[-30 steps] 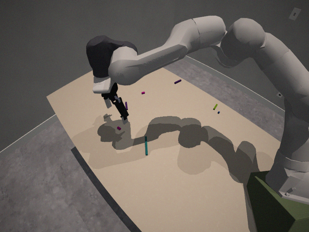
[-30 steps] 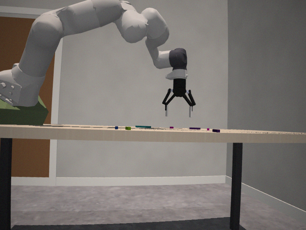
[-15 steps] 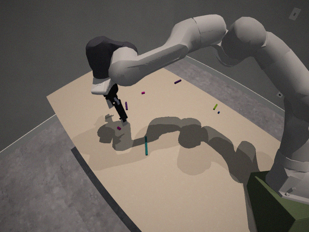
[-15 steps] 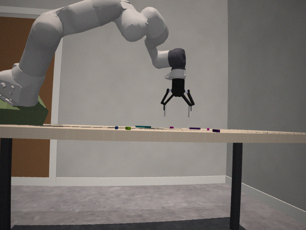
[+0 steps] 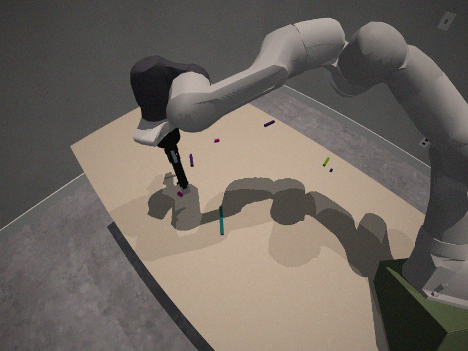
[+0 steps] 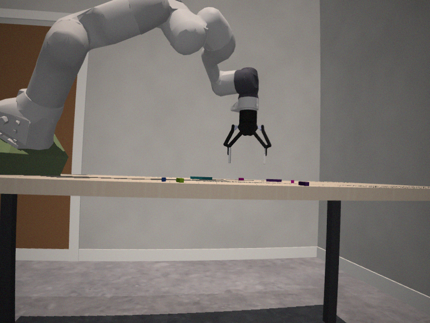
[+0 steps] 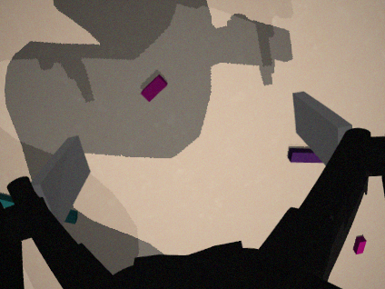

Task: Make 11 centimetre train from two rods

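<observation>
turquoise rod (image 5: 222,223) (image 6: 201,177) (image 7: 71,216) (flat) lies below the gripper (image 5: 184,185) (image 6: 247,162) (image 7: 187,133), off sideways.

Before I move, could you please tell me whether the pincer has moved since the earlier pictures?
Yes, slightly: in the exterior view, the pincer has shifted away from the wall corner, toward the brown door.
</observation>
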`<state>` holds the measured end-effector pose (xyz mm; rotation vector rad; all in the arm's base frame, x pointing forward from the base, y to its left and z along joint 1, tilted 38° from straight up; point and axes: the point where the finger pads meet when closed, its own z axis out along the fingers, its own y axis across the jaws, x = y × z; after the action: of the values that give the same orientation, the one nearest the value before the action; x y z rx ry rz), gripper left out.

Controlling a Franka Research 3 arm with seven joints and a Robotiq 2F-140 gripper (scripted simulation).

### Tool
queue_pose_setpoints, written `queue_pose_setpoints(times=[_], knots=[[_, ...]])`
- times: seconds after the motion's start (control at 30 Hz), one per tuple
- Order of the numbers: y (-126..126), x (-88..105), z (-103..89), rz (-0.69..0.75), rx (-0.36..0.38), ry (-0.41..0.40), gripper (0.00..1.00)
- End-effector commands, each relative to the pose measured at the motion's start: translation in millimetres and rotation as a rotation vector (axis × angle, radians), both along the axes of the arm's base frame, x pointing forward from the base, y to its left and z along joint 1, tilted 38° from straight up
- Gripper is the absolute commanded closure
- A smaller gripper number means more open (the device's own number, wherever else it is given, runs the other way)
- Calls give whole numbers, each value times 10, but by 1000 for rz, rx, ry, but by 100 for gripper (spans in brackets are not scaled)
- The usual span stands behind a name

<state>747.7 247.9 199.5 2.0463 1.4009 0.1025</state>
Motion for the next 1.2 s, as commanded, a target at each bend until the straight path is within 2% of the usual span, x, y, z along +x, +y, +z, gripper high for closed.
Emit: queue_pose_setpoints(times=[0.0, 1.17], knots=[[33, -20, -9, -122, 72, -90, 0], [64, -224, -109, -528, 285, -335, 0]])
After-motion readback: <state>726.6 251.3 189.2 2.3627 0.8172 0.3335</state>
